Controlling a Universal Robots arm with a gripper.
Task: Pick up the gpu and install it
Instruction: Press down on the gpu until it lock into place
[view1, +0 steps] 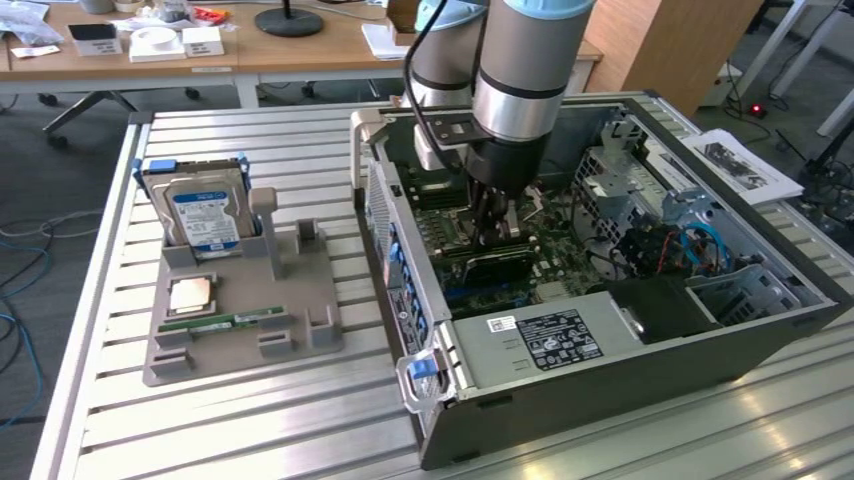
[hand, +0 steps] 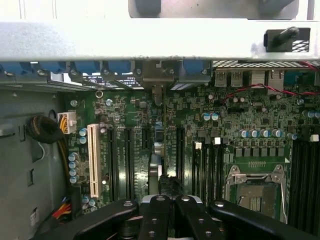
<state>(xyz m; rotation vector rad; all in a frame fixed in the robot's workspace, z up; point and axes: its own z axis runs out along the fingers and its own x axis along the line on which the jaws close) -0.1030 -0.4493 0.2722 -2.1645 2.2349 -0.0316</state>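
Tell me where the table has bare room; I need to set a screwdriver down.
Free: the slatted table in front of the grey parts holder, and the strip behind the hard drive. Crowded: inside the computer case, where the end effector is down over the motherboard, and the holder itself, with the memory stick.

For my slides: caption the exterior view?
Robot arm's shut claw lowered over the green motherboard inside the open grey computer case.
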